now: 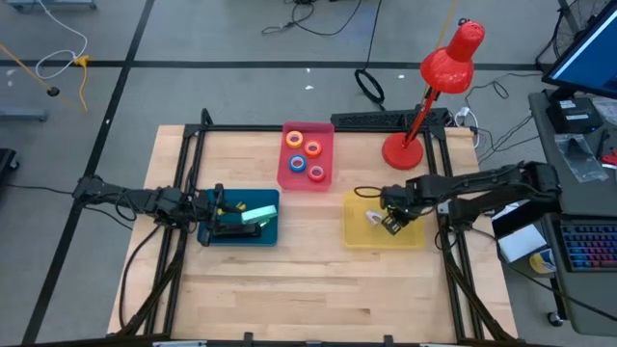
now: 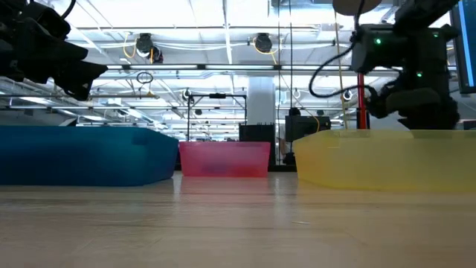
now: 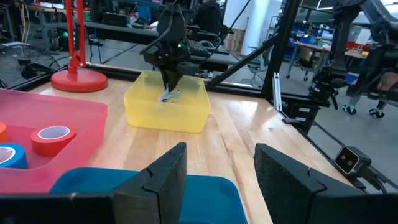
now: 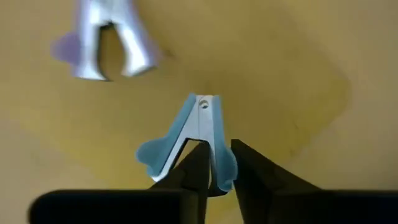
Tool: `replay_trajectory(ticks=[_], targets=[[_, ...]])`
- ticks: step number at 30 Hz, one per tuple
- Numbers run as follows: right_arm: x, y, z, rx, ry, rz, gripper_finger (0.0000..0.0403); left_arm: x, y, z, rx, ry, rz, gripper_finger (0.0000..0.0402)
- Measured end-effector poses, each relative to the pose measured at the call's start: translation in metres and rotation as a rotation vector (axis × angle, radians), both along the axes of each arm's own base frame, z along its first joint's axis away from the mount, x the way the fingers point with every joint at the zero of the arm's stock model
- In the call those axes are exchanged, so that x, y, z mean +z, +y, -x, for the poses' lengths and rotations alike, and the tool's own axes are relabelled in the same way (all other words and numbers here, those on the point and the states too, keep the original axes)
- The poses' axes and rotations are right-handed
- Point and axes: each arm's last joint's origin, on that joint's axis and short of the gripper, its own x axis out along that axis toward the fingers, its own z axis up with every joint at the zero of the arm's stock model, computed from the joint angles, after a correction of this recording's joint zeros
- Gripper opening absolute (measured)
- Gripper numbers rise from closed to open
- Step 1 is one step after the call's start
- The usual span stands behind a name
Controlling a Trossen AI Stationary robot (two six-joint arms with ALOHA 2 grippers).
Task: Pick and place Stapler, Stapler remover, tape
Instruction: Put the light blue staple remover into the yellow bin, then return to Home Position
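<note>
Right now the right gripper (image 4: pixel 212 163) is down inside the yellow tray (image 1: pixel 359 234), fingers nearly closed and pinching a blue remover (image 4: pixel 193 138) at its wing end. A second remover, purple (image 4: pixel 102 46), lies loose on the tray floor close by, not touching the blue one.

Left gripper (image 3: pixel 217 177) hovers over the blue tray (image 1: pixel 207 235), fingers spread with nothing between them. A green stapler (image 1: pixel 257 214) sits in that tray, partly hidden by the arm.

Tapes sit in the pink tray (image 1: pixel 287 178): orange (image 1: pixel 294 140), blue (image 1: pixel 298 162), red (image 1: pixel 316 173), yellow (image 1: pixel 313 148), all separate rings lying flat.

Handling guess: remover is light, rigid, with smooth plastic wings and metal claws; a thin pinch on one wing may let it swivel or slip. Safer hold looks like across both wings near the pivot. Spring could let it flex if squeezed the wrong way. Stapler is likely heavier and stiff, best gripped across its body midway. Tape rings are light, rim grip fine.

Red lamp (image 1: pixel 449 63) stands at the table's far right corner, clear of the trays.
</note>
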Motion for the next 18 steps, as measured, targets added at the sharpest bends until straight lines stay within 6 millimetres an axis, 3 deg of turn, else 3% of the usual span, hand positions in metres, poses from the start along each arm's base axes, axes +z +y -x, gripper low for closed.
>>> replay_trajectory(ticks=[8, 18], targets=[[-0.009, 0.002, 0.009, -0.014, 0.035, -0.057, 0.0166, 0.001, 0.000, 0.000, 0.000, -0.009, 0.009, 0.0186], [0.013, 0.003, 0.019, -0.137, -0.128, -0.062, 0.0191, 0.001, 0.000, 0.000, 0.012, -0.005, 0.042, 0.0186]])
